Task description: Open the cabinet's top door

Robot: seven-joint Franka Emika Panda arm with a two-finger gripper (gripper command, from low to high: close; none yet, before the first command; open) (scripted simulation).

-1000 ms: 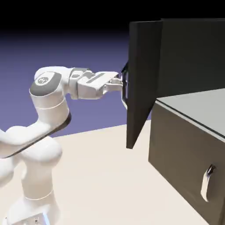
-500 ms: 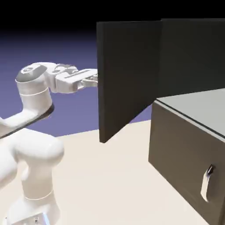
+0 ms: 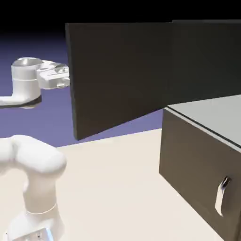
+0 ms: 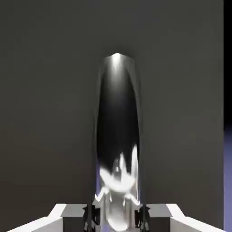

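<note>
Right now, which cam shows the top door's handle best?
Hand view. The handle fills the middle, dark and glossy against the top door, with the gripper shut on its lower end. The exterior view shows only the door's back face; the handle is hidden behind it.

End effector (image 4: 117, 213) clamps lever handle (image 4: 117, 131) against top door (image 4: 50, 113).

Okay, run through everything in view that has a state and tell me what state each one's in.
top door: swung wide open.
lever handle: clamped between the gripper's fingers.
gripper: shut on the lever handle.
lower panel: closed, its white handle untouched.
</note>
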